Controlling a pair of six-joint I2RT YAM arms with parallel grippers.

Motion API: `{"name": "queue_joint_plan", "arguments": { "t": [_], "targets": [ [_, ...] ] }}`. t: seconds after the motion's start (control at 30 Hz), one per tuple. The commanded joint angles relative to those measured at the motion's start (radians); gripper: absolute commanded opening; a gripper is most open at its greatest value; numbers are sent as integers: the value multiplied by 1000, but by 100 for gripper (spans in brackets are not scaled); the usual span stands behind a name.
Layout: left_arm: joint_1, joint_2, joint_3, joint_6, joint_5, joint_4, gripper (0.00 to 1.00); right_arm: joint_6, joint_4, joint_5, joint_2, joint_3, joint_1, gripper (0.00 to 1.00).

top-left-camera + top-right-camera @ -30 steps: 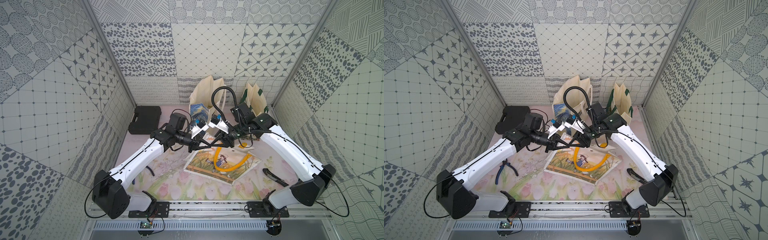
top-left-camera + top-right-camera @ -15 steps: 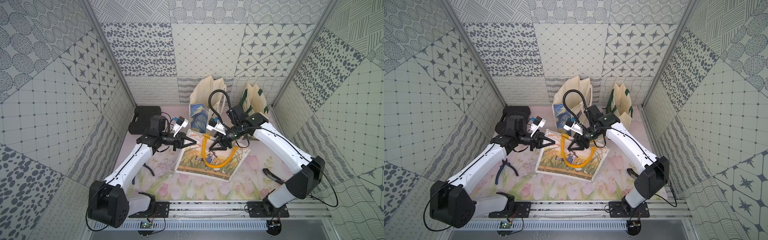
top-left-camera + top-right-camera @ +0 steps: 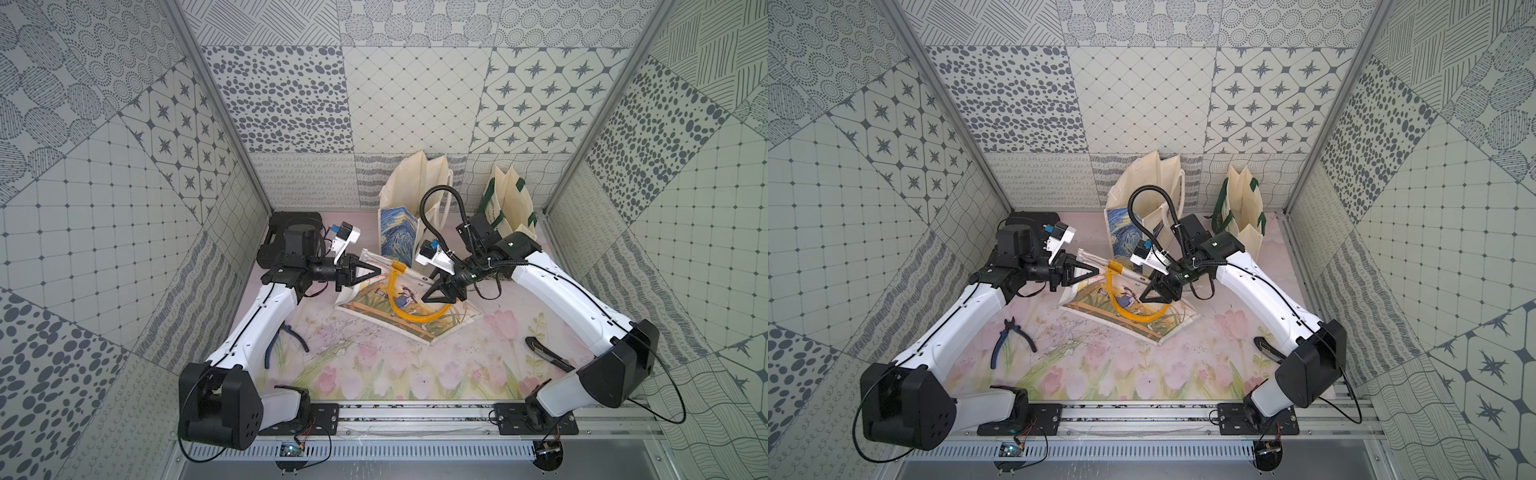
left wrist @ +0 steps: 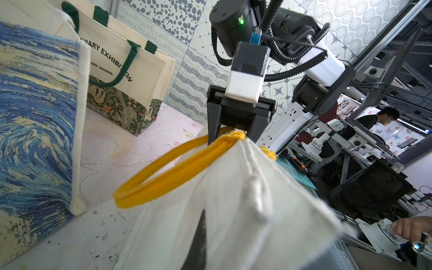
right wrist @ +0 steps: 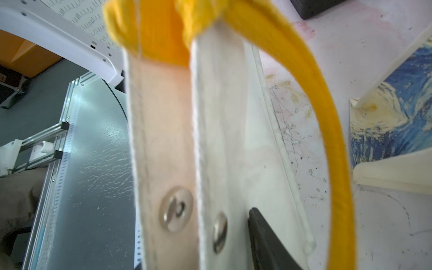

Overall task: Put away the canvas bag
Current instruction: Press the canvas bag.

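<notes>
Left gripper clenched on canvas bag rim | right gripper: grip unclear, possibly holding | arms since parted, rim stretched for lifting

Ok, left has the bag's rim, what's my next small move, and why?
Probably close the right fingers on the rim of the canvas bag. The left fingers are shut on one rim corner, lifted; the right ones straddle the rim by the yellow handles, grip unclear, and the bag hangs above the table.
</notes>
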Motion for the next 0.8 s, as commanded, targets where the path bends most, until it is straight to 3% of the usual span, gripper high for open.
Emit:
{"name": "queue_joint_plan", "arguments": {
  "t": [0.0, 0.13, 0.77],
  "targets": [
    [26, -15, 24, -18, 117, 155, 0, 26, -54, 113, -28, -42, -6, 48],
    [34, -16, 24, -12, 105, 144, 0, 34, -55, 170, -37, -58, -7, 49],
    [45, 9, 75, 160, 44, -73, 0, 87, -64, 185, -100, -154, -8, 48]
  ]
}}
